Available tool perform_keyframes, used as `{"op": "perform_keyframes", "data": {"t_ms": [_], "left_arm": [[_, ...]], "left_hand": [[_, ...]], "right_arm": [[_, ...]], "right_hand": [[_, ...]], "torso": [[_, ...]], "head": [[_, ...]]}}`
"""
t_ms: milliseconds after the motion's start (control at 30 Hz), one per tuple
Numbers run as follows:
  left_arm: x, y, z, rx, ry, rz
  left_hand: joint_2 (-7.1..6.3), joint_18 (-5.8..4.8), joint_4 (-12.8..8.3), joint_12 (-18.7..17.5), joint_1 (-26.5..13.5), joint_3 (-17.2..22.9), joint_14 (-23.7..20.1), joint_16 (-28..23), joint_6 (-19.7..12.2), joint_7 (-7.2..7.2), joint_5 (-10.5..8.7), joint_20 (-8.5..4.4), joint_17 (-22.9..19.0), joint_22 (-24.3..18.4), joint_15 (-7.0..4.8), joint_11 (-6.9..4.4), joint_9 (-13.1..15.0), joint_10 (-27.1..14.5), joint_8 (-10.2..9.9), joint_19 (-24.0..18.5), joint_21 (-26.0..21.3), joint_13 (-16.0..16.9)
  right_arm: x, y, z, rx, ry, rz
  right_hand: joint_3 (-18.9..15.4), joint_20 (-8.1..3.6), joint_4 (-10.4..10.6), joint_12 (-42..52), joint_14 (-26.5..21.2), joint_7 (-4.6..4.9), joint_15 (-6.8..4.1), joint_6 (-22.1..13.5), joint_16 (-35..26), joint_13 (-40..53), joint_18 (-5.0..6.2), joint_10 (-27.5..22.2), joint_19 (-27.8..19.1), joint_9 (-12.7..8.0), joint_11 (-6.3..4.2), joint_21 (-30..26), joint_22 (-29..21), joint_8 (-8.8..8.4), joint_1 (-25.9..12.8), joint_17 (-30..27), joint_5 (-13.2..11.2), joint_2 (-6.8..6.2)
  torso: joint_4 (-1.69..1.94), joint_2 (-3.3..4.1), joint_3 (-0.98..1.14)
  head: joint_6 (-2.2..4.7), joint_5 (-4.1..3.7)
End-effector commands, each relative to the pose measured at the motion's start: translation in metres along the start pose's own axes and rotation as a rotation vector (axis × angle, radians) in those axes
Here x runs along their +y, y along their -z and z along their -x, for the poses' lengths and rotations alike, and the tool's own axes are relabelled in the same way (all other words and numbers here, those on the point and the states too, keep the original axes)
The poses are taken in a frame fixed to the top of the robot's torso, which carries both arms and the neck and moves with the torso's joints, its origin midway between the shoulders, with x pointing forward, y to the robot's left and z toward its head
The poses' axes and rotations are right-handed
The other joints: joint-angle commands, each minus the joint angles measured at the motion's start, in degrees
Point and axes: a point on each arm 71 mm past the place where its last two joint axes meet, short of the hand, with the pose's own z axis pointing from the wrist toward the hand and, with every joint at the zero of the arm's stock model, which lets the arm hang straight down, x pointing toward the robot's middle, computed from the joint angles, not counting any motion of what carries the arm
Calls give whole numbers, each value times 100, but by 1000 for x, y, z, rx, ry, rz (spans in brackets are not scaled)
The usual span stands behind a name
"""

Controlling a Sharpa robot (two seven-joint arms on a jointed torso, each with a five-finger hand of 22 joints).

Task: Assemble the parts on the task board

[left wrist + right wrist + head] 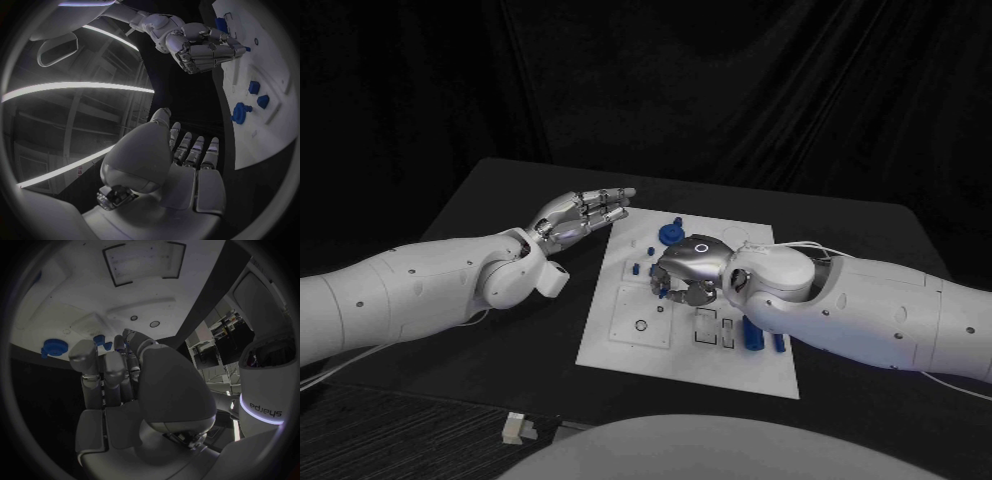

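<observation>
Overhead head view; two wrist fisheyes

We see the task board (678,345), a white rectangular plate lying flat mid-table, with cut-out slots and small round holes. Blue parts sit on it: a round toothed piece (669,234) near its far edge, small studs (635,268) beside that, and slim pieces (777,341) (partly hidden) near the right edge

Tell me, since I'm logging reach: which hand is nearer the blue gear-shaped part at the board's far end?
Right. The right hand hovers over the task board just short of the gear-shaped part; the left hand hangs off the board's edge.
</observation>
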Motion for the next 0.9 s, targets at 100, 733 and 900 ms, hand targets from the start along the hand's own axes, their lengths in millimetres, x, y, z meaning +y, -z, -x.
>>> {"op": "perform_keyframes", "data": {"t_ms": [100,733,900], "left_arm": [[-10,1,-1,4,16,-150],[-9,0,-2,8,19,-147],[-9,0,-2,8,20,-145]], "left_hand": [[-3,-67,9,28,7,32,20,28,-26,10,30,2,2,-15,21,41,-1,-3,19,-5,13,4],[-1,-74,10,28,6,37,19,29,-23,14,29,1,2,-18,22,41,-1,-6,19,-7,12,4],[-1,-74,10,28,6,37,19,29,-23,14,29,1,2,-18,22,41,-1,-6,19,-7,12,4]], "right_arm": [[1,-1,-4,22,3,-11],[4,-2,-11,32,-8,-8],[5,-1,-12,36,-11,-7]], "right_hand": [[35,-5,9,-29,-41,41,-2,18,-46,-5,82,-8,-29,6,26,-30,613,10,15,-14,24,23],[44,-3,0,-32,-49,44,0,15,-53,-5,85,-5,-39,3,28,-52,609,2,22,-22,40,25],[44,-3,0,-32,-49,44,0,15,-53,-5,85,-5,-39,3,28,-52,609,2,22,-22,40,25]], "torso": [[-1,-1,0],[0,-1,-1],[-2,-3,-2]], "head": [[0,6],[0,3],[0,5]]}}
